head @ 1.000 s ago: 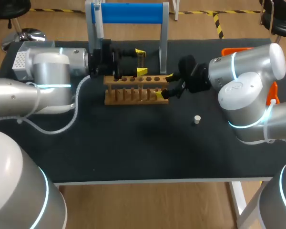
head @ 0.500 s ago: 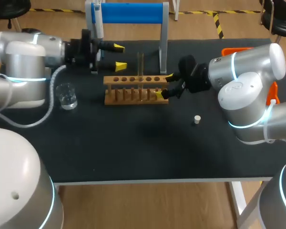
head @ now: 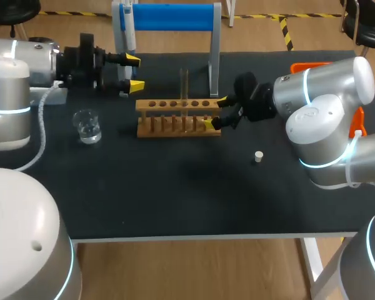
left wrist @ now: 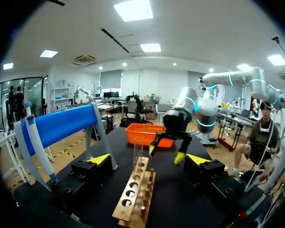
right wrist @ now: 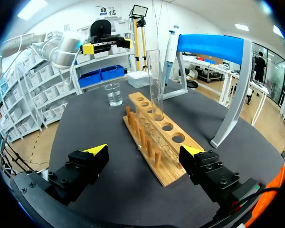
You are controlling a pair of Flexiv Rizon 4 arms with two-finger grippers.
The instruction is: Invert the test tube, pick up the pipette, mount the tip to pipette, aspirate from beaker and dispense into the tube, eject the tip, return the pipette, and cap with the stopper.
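Beside the pipette (left wrist: 38,147), the left gripper (head: 134,72) is hovering released, seemingly lining up; the right gripper (head: 218,111), released, is flanking the wooden rack (head: 175,119).

The head camera looks steeply down from above and behind, taking in the whole table (head: 175,200). The two wrist cameras sit low and close at opposite ends of the wooden rack (head: 178,117), facing each other. Both show its upright test tube (right wrist: 155,76), the left seemingly from slightly farther off.

Test tube (head: 184,82) in rack (head: 175,116), beaker (head: 87,125) left
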